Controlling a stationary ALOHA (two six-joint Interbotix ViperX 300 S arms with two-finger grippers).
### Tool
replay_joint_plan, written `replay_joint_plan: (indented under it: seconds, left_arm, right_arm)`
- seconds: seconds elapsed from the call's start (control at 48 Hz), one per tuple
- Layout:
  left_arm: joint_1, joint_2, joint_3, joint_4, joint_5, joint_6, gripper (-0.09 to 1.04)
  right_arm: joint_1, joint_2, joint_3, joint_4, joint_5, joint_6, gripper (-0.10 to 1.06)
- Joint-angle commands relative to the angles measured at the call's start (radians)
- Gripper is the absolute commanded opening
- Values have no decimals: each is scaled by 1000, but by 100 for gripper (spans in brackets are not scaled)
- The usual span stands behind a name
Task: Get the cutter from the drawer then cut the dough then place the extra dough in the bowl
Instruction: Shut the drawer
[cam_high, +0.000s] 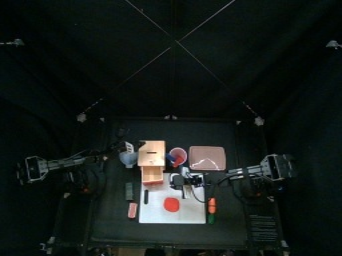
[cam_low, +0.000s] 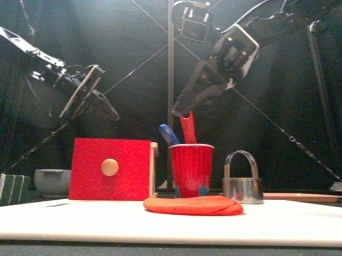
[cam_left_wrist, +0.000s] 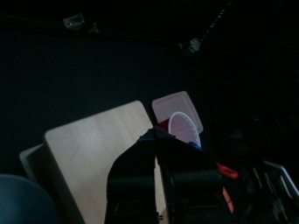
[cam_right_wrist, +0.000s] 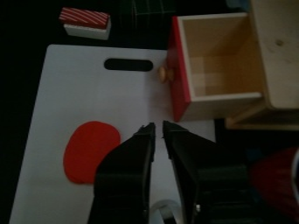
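**Already out of the drawer: cutter stands by the cup, dough in one piece**

Upright on its rim, the metal cutter (cam_low: 242, 188) stands just beside the red cup (cam_low: 191, 168), on the cup's right as seen from the front, with its wire handle arching over it. No gripper touches it. The cup holds a blue knife (cam_low: 168, 133) and a red knife (cam_low: 189, 128).

The red dough (cam_low: 194, 205) lies flat on the white board (cam_right_wrist: 93, 96) as one unbroken oval, in front of the cup and cutter.

The wooden box (cam_right_wrist: 274, 52) sits at the back of the board. Its drawer (cam_right_wrist: 222, 52) is pulled out and shows a bare wooden floor behind the red front (cam_low: 111, 168).

The right gripper (cam_right_wrist: 158, 127) hangs in the air above the board, between the dough and the drawer front. Its jaws are drawn nearly together with only a thin slit between them, and they hold nothing.

The left gripper (cam_low: 96, 100) hovers high over the left side of the box. It is nearly closed.

The bowl (cam_low: 54, 181) sits left of the box. The pink tray (cam_high: 207, 157) lies behind and to the right of the cup. A small red-and-white striped toy (cam_right_wrist: 84, 17) lies just off the board's edge.
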Motion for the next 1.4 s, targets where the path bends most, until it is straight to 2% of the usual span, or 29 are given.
replay_joint_plan:
  seconds: [0.021,0.292,0.417,0.521,0.729,1.062,1.396]
  left_arm:
    - [57,71,-77,14,12,2,33]
    - [163,302,-258,31,190,2,33]
    - [199,377,-339,40,328,2,33]
    - [215,414,-379,57,374,2,33]
    - [215,434,-391,67,419,2,33]
    - [216,439,-380,80,472,3,33]
    - [216,442,-379,94,495,3,33]
  right_arm:
    - [6,55,-104,-21,-8,3,51]
    - [21,215,-290,-48,57,-6,48]
    - [37,278,-380,-80,123,-2,48]
    - [40,322,-453,-117,193,5,48]
    - [35,399,-549,-150,285,0,48]
    - [31,446,-609,-156,324,2,48]
    - [-12,474,-632,-156,325,2,48]
